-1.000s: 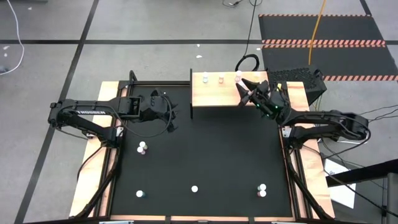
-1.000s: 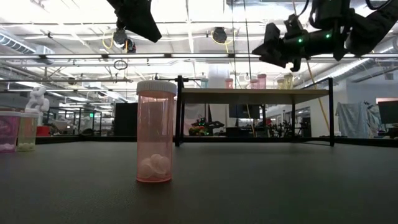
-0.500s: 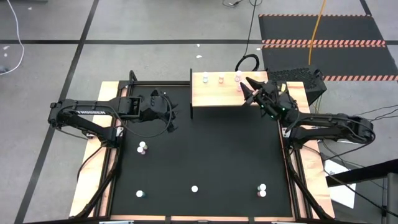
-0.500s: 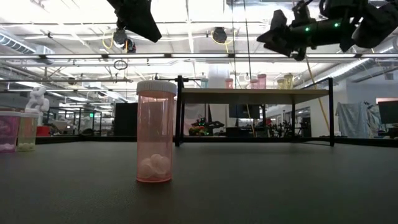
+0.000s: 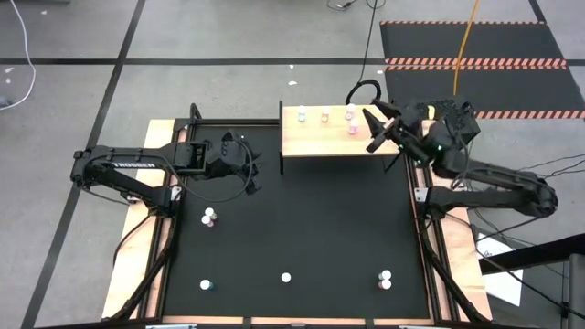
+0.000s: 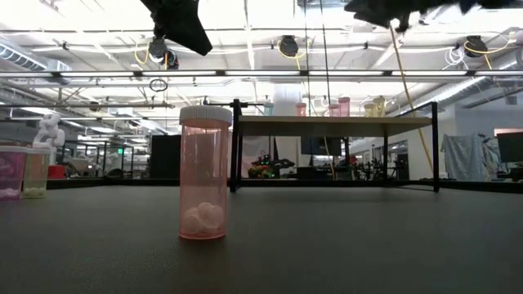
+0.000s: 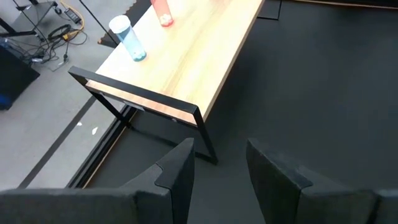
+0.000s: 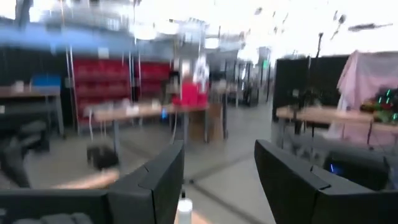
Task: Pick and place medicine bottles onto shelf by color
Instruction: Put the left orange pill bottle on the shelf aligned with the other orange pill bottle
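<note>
Nearest the low camera, a tall pink translucent medicine bottle with a white cap (image 6: 203,173) stands upright and alone on the black bench (image 5: 302,228), likely the one at the middle of the near edge in the high view; it is free to be approached from above. Other small white-capped bottles wait unsorted on the bench, well apart from each other: one near the left front corner (image 5: 206,284), a pair touching near the right front corner (image 5: 385,279), and a pair close together farther back on the left (image 5: 209,217). Beyond these, the left claw (image 5: 249,166) hangs above the bench just beside the shelf's left end, empty, its fingers (image 7: 176,173) a narrow gap apart; it appears to be waiting. At the far edge stands the light-wood rectangular shelf on thin black legs (image 5: 315,142), carrying a row of placed bottles: a pale blue one (image 7: 127,38) at the left end, a pink one (image 5: 324,117) beside it, and two more pink ones (image 5: 351,120) close together toward the right, which suggests grouping by colour. The right claw (image 5: 377,128) sits raised above the shelf's right end, fingers (image 8: 161,177) apart and holding nothing, consistent with a bottle having been set down there.
</note>
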Tool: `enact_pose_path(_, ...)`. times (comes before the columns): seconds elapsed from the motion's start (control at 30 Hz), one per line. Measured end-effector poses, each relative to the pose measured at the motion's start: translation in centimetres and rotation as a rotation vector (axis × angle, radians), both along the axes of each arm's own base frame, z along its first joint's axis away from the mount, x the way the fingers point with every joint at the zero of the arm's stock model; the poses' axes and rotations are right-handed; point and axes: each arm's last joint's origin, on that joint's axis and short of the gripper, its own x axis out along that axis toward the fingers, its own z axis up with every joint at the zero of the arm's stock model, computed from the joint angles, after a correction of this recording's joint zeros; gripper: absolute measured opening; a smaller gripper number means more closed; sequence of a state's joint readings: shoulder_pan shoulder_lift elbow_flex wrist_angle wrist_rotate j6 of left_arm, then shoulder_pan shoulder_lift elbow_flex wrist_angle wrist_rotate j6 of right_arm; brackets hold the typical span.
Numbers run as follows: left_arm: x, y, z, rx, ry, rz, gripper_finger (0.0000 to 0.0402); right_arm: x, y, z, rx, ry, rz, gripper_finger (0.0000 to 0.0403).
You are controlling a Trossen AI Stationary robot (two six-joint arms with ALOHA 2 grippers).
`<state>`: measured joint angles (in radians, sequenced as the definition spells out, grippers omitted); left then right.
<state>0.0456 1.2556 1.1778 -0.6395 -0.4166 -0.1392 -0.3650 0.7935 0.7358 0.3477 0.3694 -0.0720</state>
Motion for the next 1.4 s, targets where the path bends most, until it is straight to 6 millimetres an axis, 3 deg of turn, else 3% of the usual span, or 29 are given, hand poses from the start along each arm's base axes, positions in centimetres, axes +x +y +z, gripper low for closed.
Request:
enact_pose_path(0.1, 0.0, 0.0, 0.0, 0.002, 0.001, -0.002, 0.0147, 0.3, -0.1, 1.9, 0.103, 0.139, -0.003, 0.0192)
enact_pose_path(0.23, 0.1, 0.0, 0.1, 0.004, -0.006, -0.003, 0.0147, 0.7, -0.3, 2.5, 0.27, 0.353, -0.03, 0.0192)
enact_pose_path(0.4, 0.1, 0.0, 0.9, -0.015, -0.043, 0.015, 0.0147, 2.5, 0.8, 2.8, 0.38, 0.396, 0.14, 0.0192)
enact_pose_path(0.67, -0.1, -0.2, 3.0, -0.025, -0.111, 0.017, 0.0147, 7.7, 6.0, 1.3, 0.379, 0.523, 0.35, 0.0176)
enact_pose_path(0.9, -0.8, -1.1, 4.2, -0.032, -0.11, -0.013, 0.0147, 11.7, 10.2, 0.2, 0.396, 0.595, 0.429, 0.0164)
enact_pose_path(1.23, -2.7, -2.5, 4.2, -0.108, -0.057, -0.005, 0.0147, 14.3, 14.3, 0.4, 0.539, 0.568, 0.436, 0.0164)
enact_pose_path(1.4, -3.5, -3.2, 3.7, -0.119, 0.024, -0.019, 0.0147, 15.3, 16.8, -1.2, 0.648, 0.568, 0.447, 0.0164)
